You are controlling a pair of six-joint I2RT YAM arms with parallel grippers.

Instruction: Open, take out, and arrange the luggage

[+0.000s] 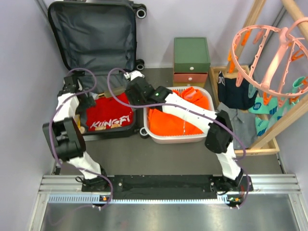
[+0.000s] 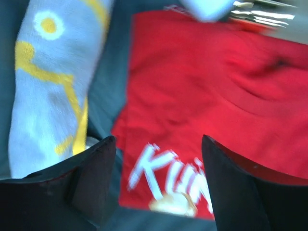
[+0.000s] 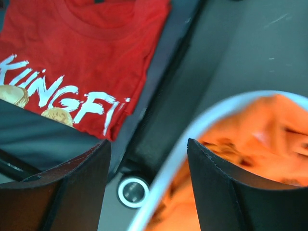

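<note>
The luggage (image 1: 91,33) lies open, its lid leaning on the back wall and showing dark grey lining. In its lower half lies a folded red shirt (image 1: 109,115) with white lettering. My left gripper (image 1: 87,107) hangs open over the shirt's left edge. In the left wrist view the gripper (image 2: 159,163) is empty above the shirt (image 2: 207,86), with a pale blue and yellow sock (image 2: 48,82) to its left. My right gripper (image 1: 136,91) is open and empty above the luggage's right edge (image 3: 159,120). In the right wrist view the gripper (image 3: 149,163) is over a wheel (image 3: 133,191).
A white basket (image 1: 204,137) holding orange cloth (image 1: 173,122) stands right of the luggage; its rim (image 3: 192,134) shows between my right fingers. A green-and-orange drawer box (image 1: 191,60) stands at the back. A pink peg hanger (image 1: 269,48) and wooden rack (image 1: 288,120) fill the right.
</note>
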